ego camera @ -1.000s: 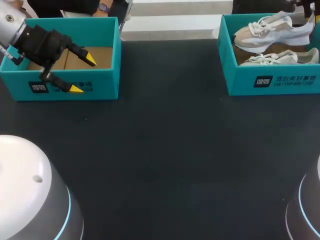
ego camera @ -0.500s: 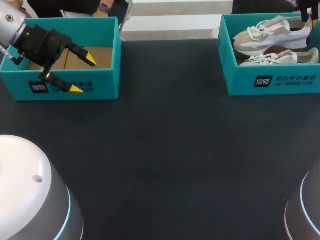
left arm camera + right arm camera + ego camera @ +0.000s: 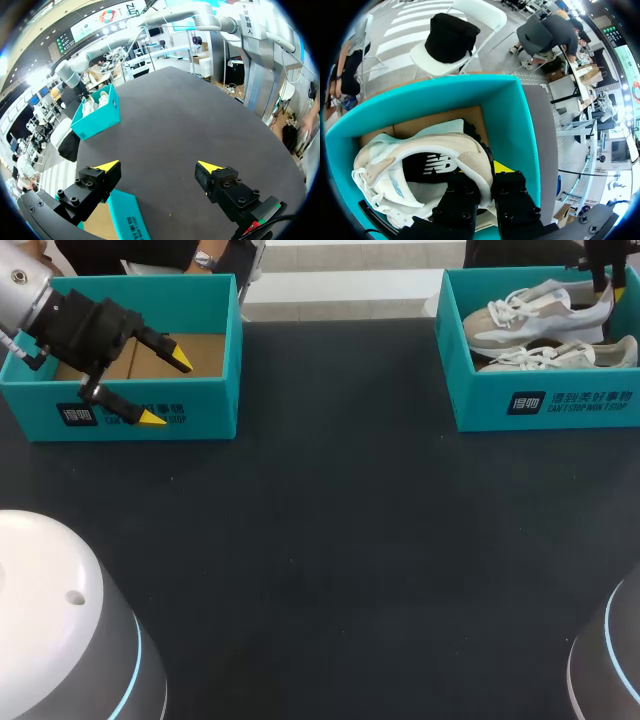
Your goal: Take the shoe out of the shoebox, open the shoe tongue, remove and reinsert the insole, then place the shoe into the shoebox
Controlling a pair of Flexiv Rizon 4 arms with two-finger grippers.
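Note:
At the table's far right stands a teal shoebox [image 3: 560,400] holding two beige and white shoes. On the heel collar of the upper shoe [image 3: 530,315] my right gripper [image 3: 601,275] is shut, with the shoe tilted over the lower shoe [image 3: 560,355]. The right wrist view shows that gripper [image 3: 487,177] pinching the heel of the same shoe [image 3: 415,155] inside the shoebox [image 3: 510,125]. My left gripper [image 3: 165,388] is open above the front wall of another teal box [image 3: 200,400] at the far left. In its own view the left gripper [image 3: 157,167] has nothing between its fingers.
The left box has a bare cardboard floor [image 3: 205,355]. Dark tabletop [image 3: 340,540] stretches between the two boxes and toward the front. The left wrist view shows the shoebox [image 3: 97,117] across the table and the near box's edge [image 3: 125,220] under the gripper.
My right gripper has shifted slightly left with the shoe, whose heel now sits lower and flatter in the shoebox. The left arm has stayed still.

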